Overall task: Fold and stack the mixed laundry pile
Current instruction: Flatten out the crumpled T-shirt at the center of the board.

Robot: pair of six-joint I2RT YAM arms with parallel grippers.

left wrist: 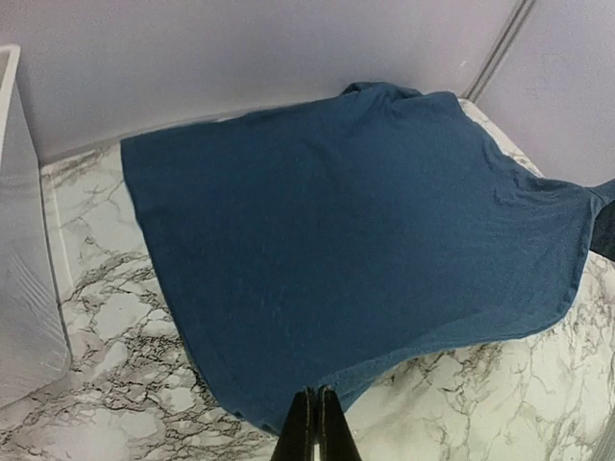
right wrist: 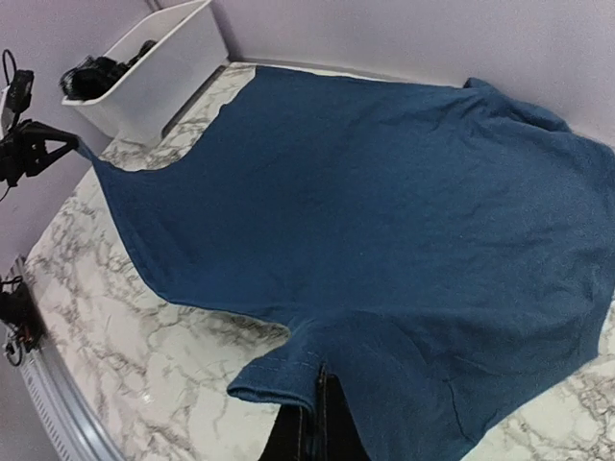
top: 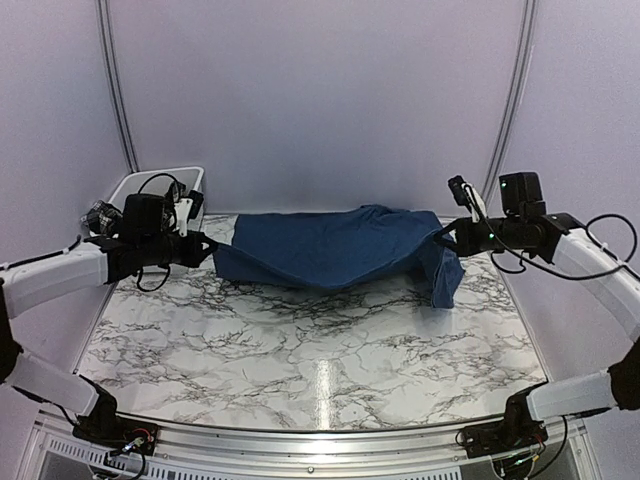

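Here, we held the navy blue t-shirt stretched over the marble table's far side, left gripper and right gripper each pinched shut on an opposite edge. Pulled tighter, we judged, a thin bite could slip and drop it crumpled.

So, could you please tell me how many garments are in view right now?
1: the navy t-shirt, held between the left gripper and right gripper over the table. The dark contents of the white bin may be more laundry.
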